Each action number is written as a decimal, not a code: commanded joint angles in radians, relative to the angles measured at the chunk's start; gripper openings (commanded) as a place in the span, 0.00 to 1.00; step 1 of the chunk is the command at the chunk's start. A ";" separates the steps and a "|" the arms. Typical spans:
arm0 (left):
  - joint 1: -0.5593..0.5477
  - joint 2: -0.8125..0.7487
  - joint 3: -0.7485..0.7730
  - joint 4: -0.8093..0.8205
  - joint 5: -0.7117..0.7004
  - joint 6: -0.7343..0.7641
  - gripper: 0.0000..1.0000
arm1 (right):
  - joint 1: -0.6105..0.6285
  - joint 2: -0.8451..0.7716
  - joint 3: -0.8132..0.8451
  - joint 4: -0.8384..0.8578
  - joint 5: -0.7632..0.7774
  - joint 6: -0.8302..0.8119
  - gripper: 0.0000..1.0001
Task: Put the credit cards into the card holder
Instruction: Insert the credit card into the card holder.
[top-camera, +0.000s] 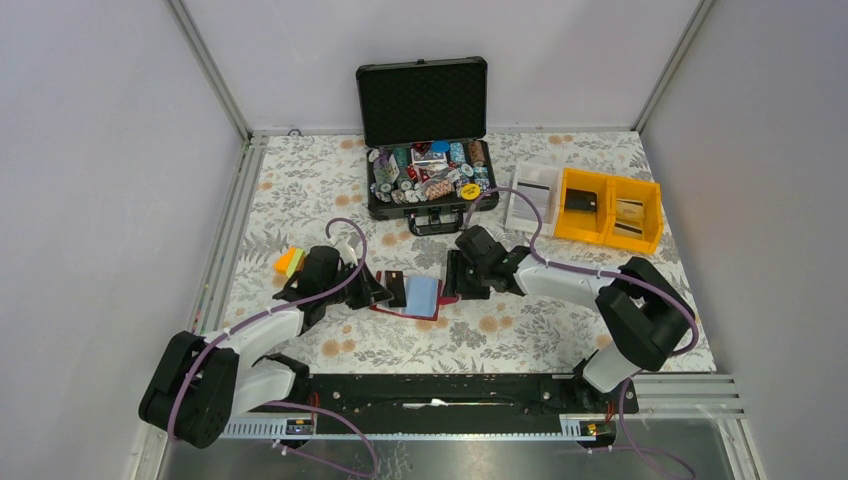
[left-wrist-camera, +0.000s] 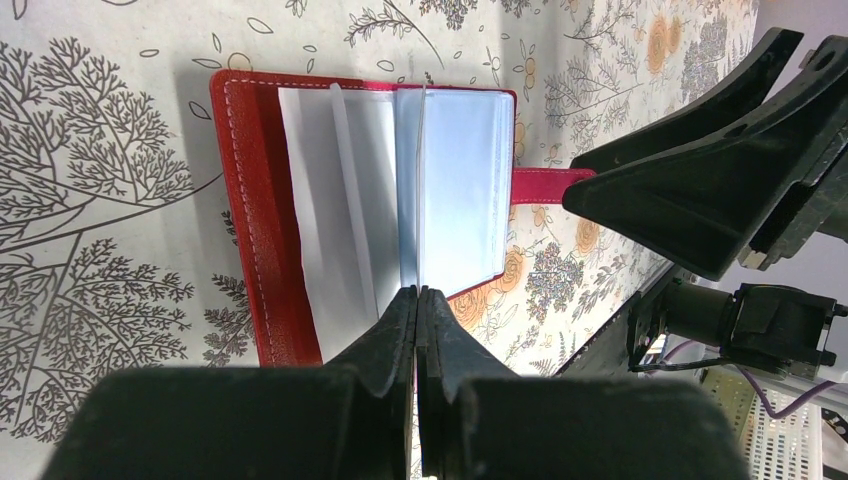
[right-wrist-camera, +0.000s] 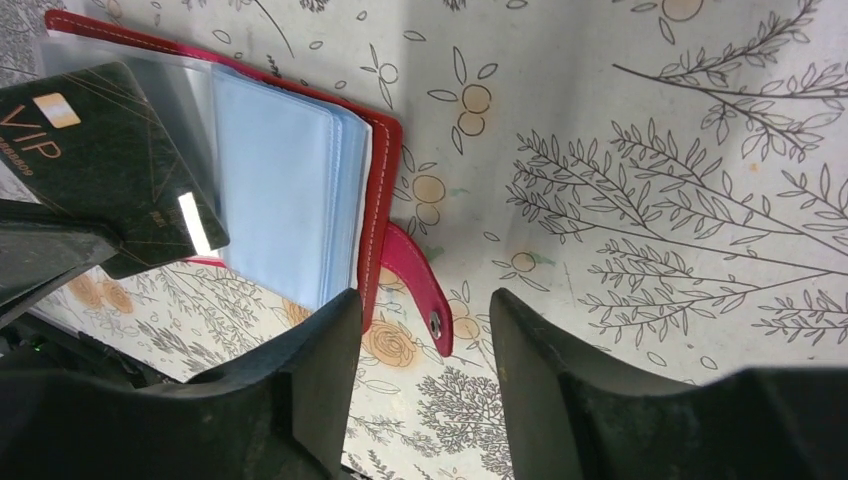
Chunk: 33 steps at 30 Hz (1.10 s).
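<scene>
Closest to the left wrist lens, the left gripper (left-wrist-camera: 416, 300) is pinched fully shut on something thin that stands edge-on. From the right wrist view I judge it to be the black VIP card (right-wrist-camera: 100, 170), its far end still outside the clear sleeve (right-wrist-camera: 175, 95), though I can't rule out that the sleeve alone is clamped. Holding it on edge makes sense to me: it keeps the card ready to slide in.

Just beyond those fingertips the card holder (left-wrist-camera: 262, 220) lies open and flat on the floral table (top-camera: 300, 190), red cover down, pale sleeves fanned up. Its snap tab (right-wrist-camera: 405, 258) sticks out on the side away from my left arm.

Over that tab side of the holder hovers the right gripper (right-wrist-camera: 422, 300), jaws apart and holding nothing. I read it as placed to pin the cover while the card goes home.

Well behind the holder sit the black case (top-camera: 425, 150) of chips and, off to its right, the yellow bins (top-camera: 610, 210).
</scene>
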<state>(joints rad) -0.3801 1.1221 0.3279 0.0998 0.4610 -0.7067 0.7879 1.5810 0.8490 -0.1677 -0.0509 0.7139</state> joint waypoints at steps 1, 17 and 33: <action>0.003 0.006 0.039 0.019 0.004 0.022 0.00 | -0.004 -0.025 -0.011 0.014 -0.012 0.036 0.51; 0.003 0.058 0.033 0.078 0.067 0.013 0.00 | -0.031 0.044 0.068 -0.040 0.014 -0.134 0.00; 0.003 0.141 0.025 0.106 0.054 -0.050 0.00 | -0.063 0.093 0.084 -0.040 -0.054 -0.150 0.00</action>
<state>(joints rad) -0.3790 1.2453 0.3325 0.1646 0.5236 -0.7330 0.7300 1.6657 0.8967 -0.2016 -0.0944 0.5697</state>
